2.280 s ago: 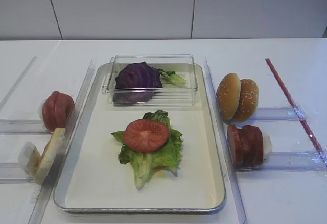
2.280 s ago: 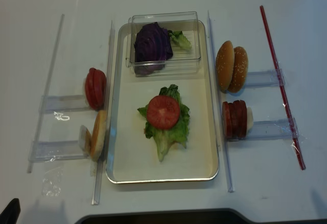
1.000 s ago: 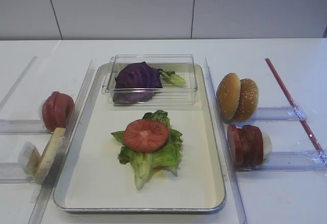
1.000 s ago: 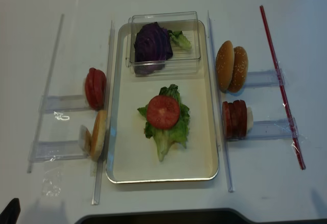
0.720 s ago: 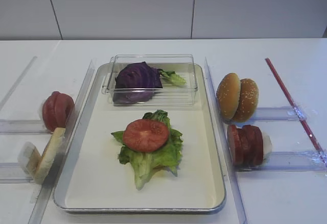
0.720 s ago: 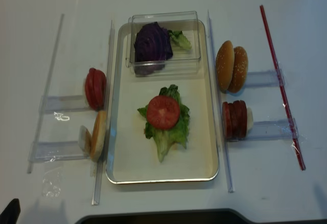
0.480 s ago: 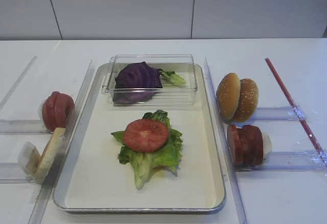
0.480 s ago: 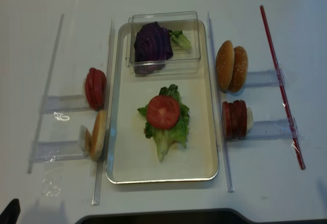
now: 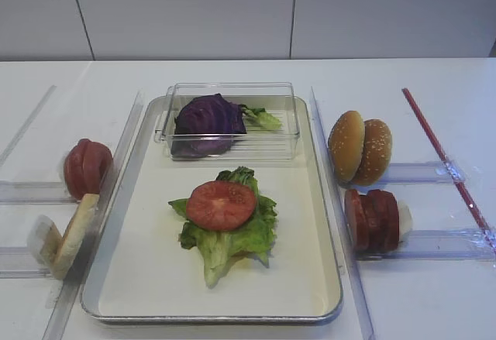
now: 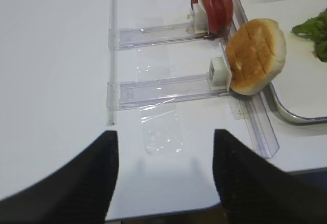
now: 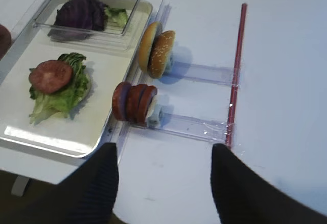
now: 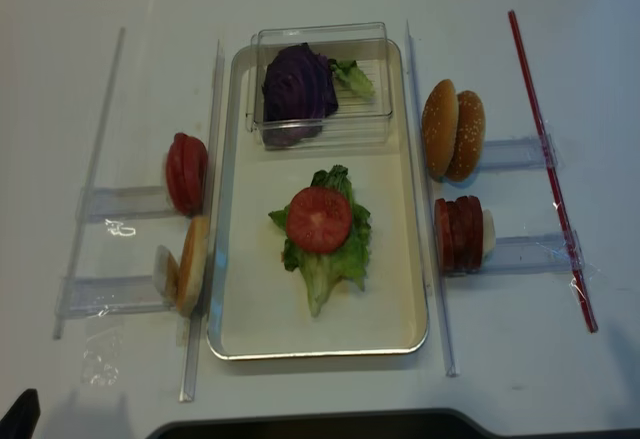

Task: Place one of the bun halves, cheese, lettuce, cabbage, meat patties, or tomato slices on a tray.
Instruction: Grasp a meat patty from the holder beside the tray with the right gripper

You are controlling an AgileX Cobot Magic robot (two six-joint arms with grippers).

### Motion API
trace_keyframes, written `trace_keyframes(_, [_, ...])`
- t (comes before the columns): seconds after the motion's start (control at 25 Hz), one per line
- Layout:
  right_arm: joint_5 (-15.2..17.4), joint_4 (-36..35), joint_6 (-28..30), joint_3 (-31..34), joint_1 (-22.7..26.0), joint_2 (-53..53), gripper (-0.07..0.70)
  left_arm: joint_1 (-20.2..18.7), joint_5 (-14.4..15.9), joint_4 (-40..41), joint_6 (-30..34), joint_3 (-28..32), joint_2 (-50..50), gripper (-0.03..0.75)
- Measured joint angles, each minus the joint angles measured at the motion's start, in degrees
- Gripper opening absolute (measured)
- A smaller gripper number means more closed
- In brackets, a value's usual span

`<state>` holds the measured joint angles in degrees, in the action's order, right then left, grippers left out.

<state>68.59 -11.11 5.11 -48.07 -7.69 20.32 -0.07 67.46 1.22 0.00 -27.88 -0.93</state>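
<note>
The silver tray [image 9: 147, 266] holds a lettuce [image 9: 232, 241] leaf with one tomato slice [image 9: 221, 205] on top. The cabbage [image 9: 208, 119] lies in a clear box at the tray's far end. Right of the tray stand two bun halves [image 9: 360, 148] and a row of meat patties [image 9: 372, 220]; on its left are more tomato slices [image 9: 87, 168] and another bun half [image 9: 76, 235]. No cheese is in view. My right gripper [image 11: 163, 152] hangs open over bare table, short of the meat patties [image 11: 134, 102]. My left gripper [image 10: 163, 137] is open and empty, short of the bun half [image 10: 254, 55].
Clear plastic rails [image 9: 422, 243] hold the food beside the tray, and long clear strips [image 12: 428, 209] run along both of its sides. A red rod [image 9: 446, 158] lies at the far right. The clear box [image 9: 232, 96] sits inside the tray.
</note>
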Motion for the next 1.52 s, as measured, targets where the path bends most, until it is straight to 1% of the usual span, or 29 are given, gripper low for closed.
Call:
trace_keyframes(0.16, [3.4, -3.78, 0.52, -4.21, 0.0, 7.15, 0.447, 0.0, 0.0, 0.0, 0.0, 0.0, 0.0, 0.417])
trace_keyframes(0.24, [3.93, -5.5, 0.52, -5.69, 0.0, 10.87, 0.447, 0.0, 0.0, 0.0, 0.0, 0.0, 0.0, 0.417])
trace_keyframes(0.4, [3.93, -9.05, 0.56, -7.32, 0.0, 17.48, 0.447, 0.0, 0.0, 0.0, 0.0, 0.0, 0.0, 0.417])
trace_keyframes(0.56, [3.93, -13.12, 1.87, -7.42, 0.0, 22.6, 0.442, 0.0, 0.0, 0.0, 0.0, 0.0, 0.0, 0.417])
trace_keyframes(0.96, [3.6, -19.08, 3.19, -7.42, 0.0, 31.04, 0.427, 0.0, 0.0, 0.0, 0.0, 0.0, 0.0, 0.417])
trace_keyframes(1.24, [3.25, -21.2, 4.71, -7.53, 0.0, 34.46, 0.426, 0.0, 0.0, 0.0, 0.0, 0.0, 0.0, 0.417])
trace_keyframes(1.36, [3.25, -21.33, 5.02, -8.56, -0.15, 35.44, 0.426, 0.0, 0.0, 0.0, 0.0, 0.0, 0.0, 0.417])
trace_keyframes(1.44, [3.04, -21.18, 5.02, -9.86, -1.32, 36.07, 0.425, 0.0, 0.0, 0.0, 0.0, 0.0, 0.0, 0.417])
trace_keyframes(1.52, [3.04, -20.32, 4.18, -11.03, -3.71, 37.05, 0.425, 0.0, 0.0, 0.0, 0.0, 0.0, 0.0, 0.417])
